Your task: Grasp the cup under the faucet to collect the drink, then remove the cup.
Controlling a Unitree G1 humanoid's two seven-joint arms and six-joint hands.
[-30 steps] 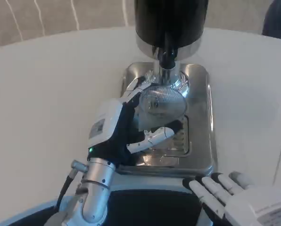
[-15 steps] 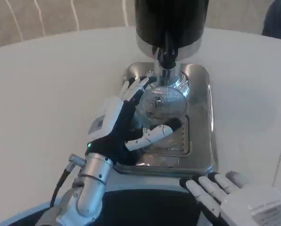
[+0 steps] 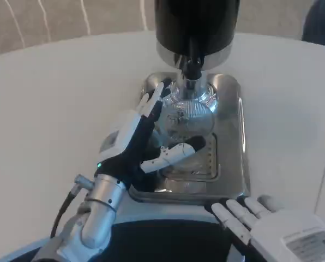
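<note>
Your left robot hand [image 3: 143, 143] is open beside the clear cup [image 3: 185, 115], which sits on the steel drip tray [image 3: 232, 164] under the faucet [image 3: 191, 68] — keep it upright, centred; the right robot hand [image 3: 277, 229] hovers open, holding nothing.

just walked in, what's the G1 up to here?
The left hand is open beside a clear cup standing on the steel drip tray, right under the black dispenser's faucet. Whether any drink is flowing can't be told. The right hand waits open at the near table edge.
</note>
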